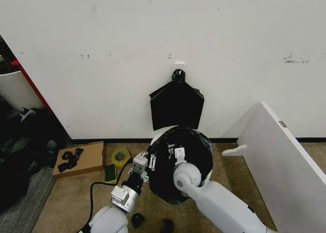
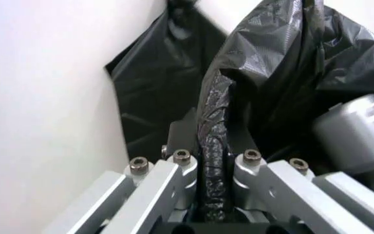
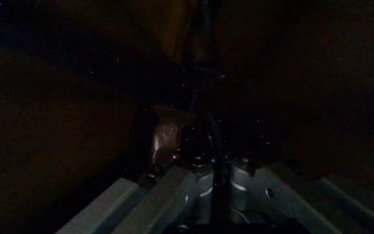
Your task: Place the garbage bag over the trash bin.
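Bag (image 1: 189, 144) draped over the bin (image 1: 157, 139), on the floor by the wall.
Left gripper (image 2: 214, 161) jaws pinch a bag fold at the rim; right gripper (image 3: 203, 163) jaws, inside the bag, clamp its film.

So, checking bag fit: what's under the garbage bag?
A sliver of the trash bin shows beneath the garbage bag; the rest is covered. Left gripper pinches the bag.

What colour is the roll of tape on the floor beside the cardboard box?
Yellow-green; the roll of tape shows best in the head view.
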### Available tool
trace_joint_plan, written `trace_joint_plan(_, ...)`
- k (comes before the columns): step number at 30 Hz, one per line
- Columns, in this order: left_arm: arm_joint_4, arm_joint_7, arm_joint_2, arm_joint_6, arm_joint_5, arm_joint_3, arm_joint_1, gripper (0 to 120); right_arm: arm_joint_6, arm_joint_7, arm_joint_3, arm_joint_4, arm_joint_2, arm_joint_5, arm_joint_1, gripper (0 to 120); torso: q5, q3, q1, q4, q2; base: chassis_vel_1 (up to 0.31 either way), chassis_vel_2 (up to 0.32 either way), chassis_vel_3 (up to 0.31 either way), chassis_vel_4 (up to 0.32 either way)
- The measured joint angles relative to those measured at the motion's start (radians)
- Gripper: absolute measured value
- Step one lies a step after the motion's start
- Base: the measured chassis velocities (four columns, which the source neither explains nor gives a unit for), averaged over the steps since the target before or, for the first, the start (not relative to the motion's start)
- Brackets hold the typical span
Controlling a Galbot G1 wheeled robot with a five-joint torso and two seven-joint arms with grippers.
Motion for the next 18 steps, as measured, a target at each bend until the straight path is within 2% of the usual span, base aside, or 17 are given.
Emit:
trace_joint_plan(10,0.044,-0.033,-0.013,0.040,-0.086,-0.034,-0.034,4,-0.016,-0.050,-0.029,0.171,-0.042,-0.056,-0.043,0,0.0000,0.000,0.000,0.0000,0.000,0.000,0.000,0.000,0.000)
trace_joint_plan(18,0.028,-0.022,-0.005,0.037,-0.059,-0.030,-0.015,4,-0.018,-0.064,-0.051,0.156,-0.021,-0.091,-0.023,0,0.0000,0.000,0.000,0.0002,0.000,0.000,0.000,0.000,0.000)
